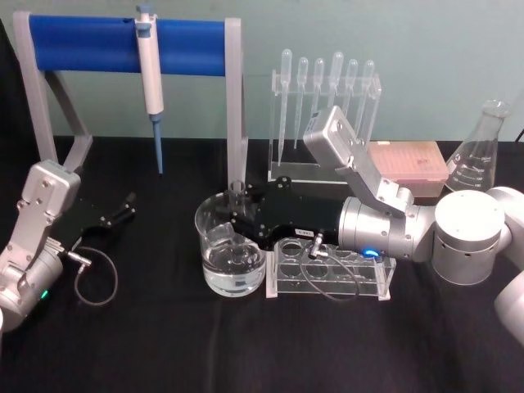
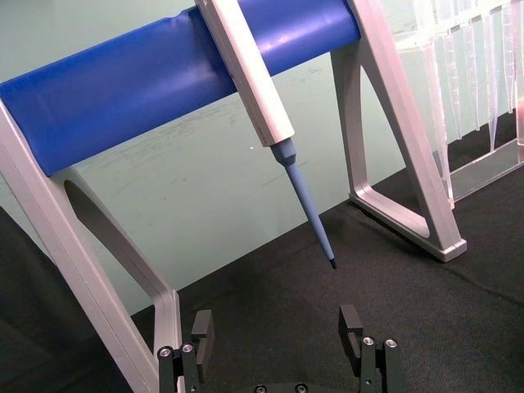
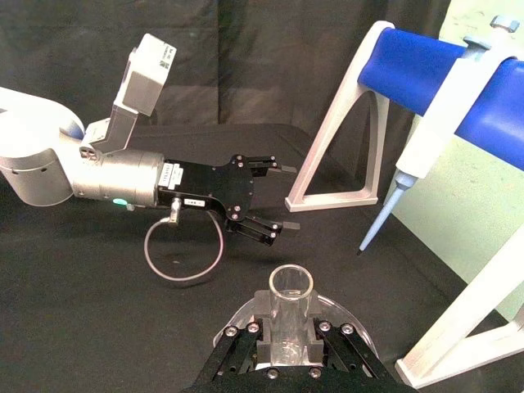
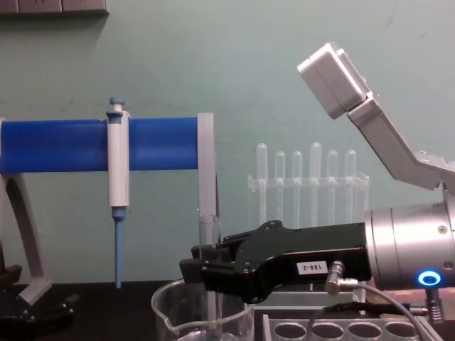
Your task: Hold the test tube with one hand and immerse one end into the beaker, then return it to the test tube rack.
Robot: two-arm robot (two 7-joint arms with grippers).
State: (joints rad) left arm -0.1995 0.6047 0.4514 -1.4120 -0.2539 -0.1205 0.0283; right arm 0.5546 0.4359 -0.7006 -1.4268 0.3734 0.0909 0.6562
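Your black counter (image 1: 164,344) carries the blue-barred stand (image 1: 82,37) at the back left. Your right tool (image 4: 202,270) reaches in from the right, and your left tool (image 2: 277,323) sits parked at the left near the stand, fingers spread, grasping nothing. The beaker (image 1: 205,237), part filled with clear liquid, stands mid-counter, just beside the left end of the test tube rack (image 1: 327,282). The right tool is clenched on the test tube (image 4: 207,238), holding it upright with its lower end down inside the beaker
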